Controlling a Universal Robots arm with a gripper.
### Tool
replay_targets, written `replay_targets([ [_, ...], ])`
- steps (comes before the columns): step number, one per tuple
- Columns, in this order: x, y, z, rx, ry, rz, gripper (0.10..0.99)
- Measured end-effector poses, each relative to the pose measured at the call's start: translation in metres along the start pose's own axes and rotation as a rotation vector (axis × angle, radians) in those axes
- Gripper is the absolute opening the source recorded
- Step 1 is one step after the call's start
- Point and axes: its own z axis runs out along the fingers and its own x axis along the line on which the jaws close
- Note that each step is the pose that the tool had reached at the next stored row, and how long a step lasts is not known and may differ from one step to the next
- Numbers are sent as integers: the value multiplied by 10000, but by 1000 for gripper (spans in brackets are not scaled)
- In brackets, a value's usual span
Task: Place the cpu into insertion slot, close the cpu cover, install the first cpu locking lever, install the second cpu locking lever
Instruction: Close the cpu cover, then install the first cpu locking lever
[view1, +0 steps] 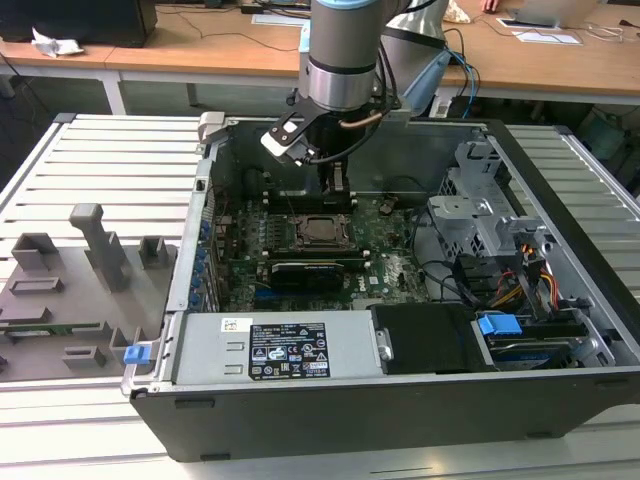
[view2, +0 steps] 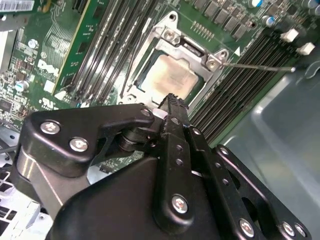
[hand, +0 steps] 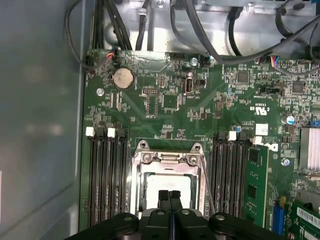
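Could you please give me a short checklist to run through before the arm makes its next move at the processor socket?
1. Flat square silver-grey cpu lying level in its socket: ok.
2. Thin silver metal cpu cover down around the chip's edges: ok.
3. Thin wire locking lever latched: not ok, it angles away over the long black memory slots.
4. Other locking lever latched: cannot tell.
5. Black end effector empty, fingers together just above the chip: ok.
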Motion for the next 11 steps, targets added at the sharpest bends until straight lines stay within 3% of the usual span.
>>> replay_targets([
  [11,4,-116,-3,0,0,-2,106],
])
